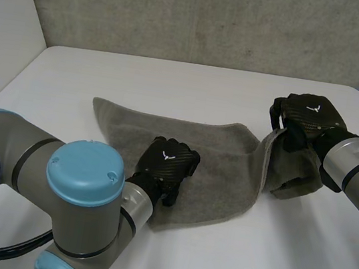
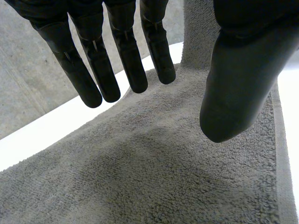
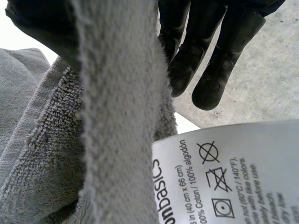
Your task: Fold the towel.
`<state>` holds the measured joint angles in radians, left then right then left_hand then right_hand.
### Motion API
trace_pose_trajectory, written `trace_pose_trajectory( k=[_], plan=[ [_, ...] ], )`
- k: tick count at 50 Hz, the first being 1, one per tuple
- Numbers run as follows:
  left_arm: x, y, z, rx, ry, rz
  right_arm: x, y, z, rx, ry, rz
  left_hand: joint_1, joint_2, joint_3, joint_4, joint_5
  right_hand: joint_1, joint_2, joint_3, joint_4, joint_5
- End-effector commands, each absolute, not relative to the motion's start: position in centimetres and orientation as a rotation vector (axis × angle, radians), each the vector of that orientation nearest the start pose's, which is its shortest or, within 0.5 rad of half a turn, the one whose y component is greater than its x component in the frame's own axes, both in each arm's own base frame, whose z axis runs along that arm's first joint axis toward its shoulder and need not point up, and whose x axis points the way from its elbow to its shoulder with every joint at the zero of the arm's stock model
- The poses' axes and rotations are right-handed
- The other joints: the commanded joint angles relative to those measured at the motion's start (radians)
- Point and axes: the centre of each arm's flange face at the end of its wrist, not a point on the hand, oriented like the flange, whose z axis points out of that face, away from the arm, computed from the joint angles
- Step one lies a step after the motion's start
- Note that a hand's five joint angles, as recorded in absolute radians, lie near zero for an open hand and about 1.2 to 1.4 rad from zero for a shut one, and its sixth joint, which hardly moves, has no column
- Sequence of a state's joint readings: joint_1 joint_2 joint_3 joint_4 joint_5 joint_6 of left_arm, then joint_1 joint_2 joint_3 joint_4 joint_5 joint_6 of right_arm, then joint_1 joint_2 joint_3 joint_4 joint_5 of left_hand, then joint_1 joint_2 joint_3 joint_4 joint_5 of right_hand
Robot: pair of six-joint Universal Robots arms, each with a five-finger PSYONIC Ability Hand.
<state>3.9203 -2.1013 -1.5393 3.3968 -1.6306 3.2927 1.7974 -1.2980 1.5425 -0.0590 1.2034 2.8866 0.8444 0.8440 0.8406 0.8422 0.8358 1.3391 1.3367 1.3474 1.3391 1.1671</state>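
On the white table (image 1: 173, 83) a grey terry-cloth towel (image 1: 209, 159) lies mostly flat, its long side running across in front of the robot, with its right end lifted off the surface. The left hand (image 1: 169, 165) sits over the towel's middle, near the front edge. In its wrist view the fingers (image 2: 128, 63) are straight and a little spread, with the thumb (image 2: 236, 93) apart from them and nothing pinched. Whether the palm presses the cloth or only hovers is hard to say.

The right hand (image 1: 310, 120) has the raised end bunched in it. The hem runs up across its palm, the fingers (image 3: 219, 65) curl beyond it, and a white care label (image 3: 233, 172) hangs in front. It appears to be gripping the towel, though cloth hides where the thumb bears.

The risk, as I judge it, lies in carrying that end over. The hold is on a gathered bunch, not a clean corner, so the fold could land skewed or rumpled. If the left hand does not pin the middle, the whole towel may drag along the smooth table.
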Motion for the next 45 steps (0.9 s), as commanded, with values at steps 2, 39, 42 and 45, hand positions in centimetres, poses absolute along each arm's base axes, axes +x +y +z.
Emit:
trace_pose_trajectory(
  k=[2, 39, 42, 45],
  plan=[
    [-32.8, -17.1, 17.7, 1.067, 2.684, -2.020, 26.9, -28.9, 21.8, -0.975, 2.041, -1.671, -0.487, -0.487, -0.483, -0.485, -0.653, 0.057, 0.060, 0.049, 0.057, 0.055],
    [-33.2, -16.4, 13.3, 1.136, 2.756, -1.804, 26.7, -28.7, 23.0, -1.035, 2.070, -1.679, -0.358, -0.357, -0.354, -0.356, -0.524, 0.057, 0.060, 0.049, 0.057, 0.055],
    [-33.4, -16.6, 12.7, 1.159, 2.747, -1.783, 26.7, -28.6, 22.9, -1.043, 2.071, -1.680, -0.334, -0.334, -0.331, -0.332, -0.500, 0.057, 0.060, 0.049, 0.057, 0.055],
    [-33.7, -16.8, 12.2, 1.191, 2.722, -1.767, 26.7, -28.6, 22.8, -1.056, 2.071, -1.681, -0.308, -0.308, -0.304, -0.306, -0.474, 0.057, 0.060, 0.049, 0.057, 0.055]
  ],
)
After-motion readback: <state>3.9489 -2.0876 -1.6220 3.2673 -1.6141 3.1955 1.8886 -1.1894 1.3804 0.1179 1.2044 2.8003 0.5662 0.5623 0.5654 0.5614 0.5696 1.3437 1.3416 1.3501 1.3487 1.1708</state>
